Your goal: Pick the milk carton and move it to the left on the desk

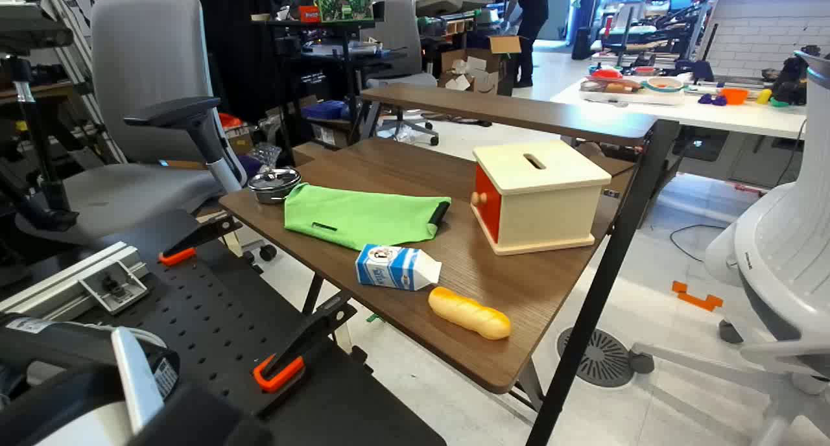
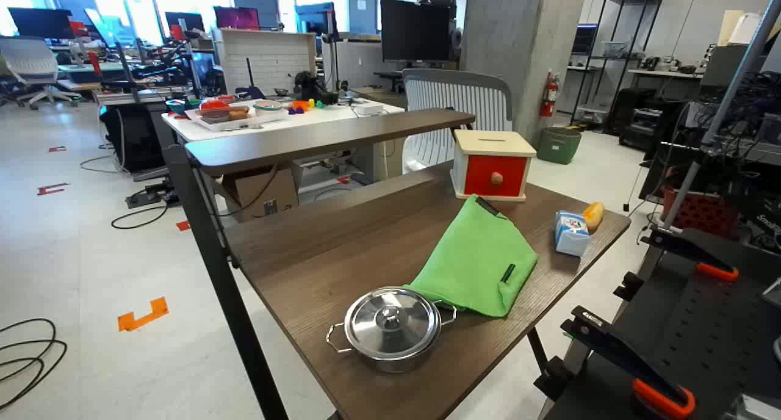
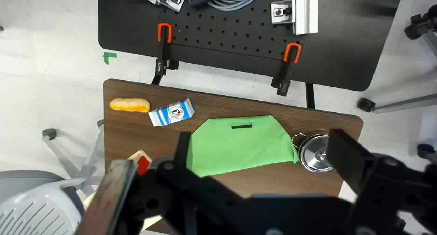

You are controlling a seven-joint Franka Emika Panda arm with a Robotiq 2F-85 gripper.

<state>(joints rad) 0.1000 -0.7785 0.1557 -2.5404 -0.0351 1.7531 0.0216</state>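
white and blue, the carton [image 3: 171, 112] lies on its side on the brown desk [image 3: 222, 106], near the edge by the black table [image 3: 222, 50], with the bread [image 3: 129, 105] just beside its white end and the green cloth [image 3: 239, 146] near the other. in the wrist view the gripper [image 3: 260, 142] has its fingers wide apart, with the cloth showing between them. in both exterior views the box [image 1: 548, 216] with the red front stands on the desk, and the pot [image 2: 392, 325] sits by the cloth.
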